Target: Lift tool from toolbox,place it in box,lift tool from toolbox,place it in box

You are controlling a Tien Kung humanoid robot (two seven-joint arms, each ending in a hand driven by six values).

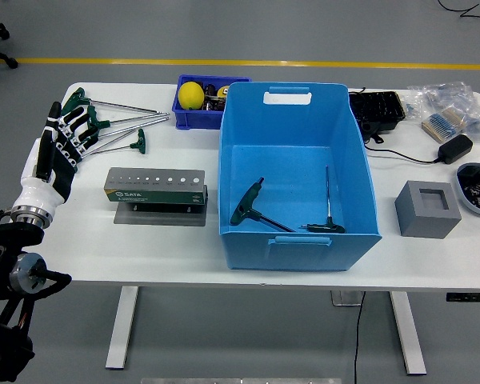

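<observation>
- My left hand (58, 148) sits at the tabletop's (88, 240) left edge, fingers (72, 128) spread wide, holding nothing.
- Two T-handle tools (256, 210) already lie in the blue box (300, 240).
- Remaining T-handles (116, 120) lie bunched by my fingertips; risk of snagging two or rolling one away.

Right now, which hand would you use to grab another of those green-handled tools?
Left, probably. The left hand hovers open right beside the green-handled tools at the table's left end. No right hand is in view, and the blue box would stand in its way.
</observation>
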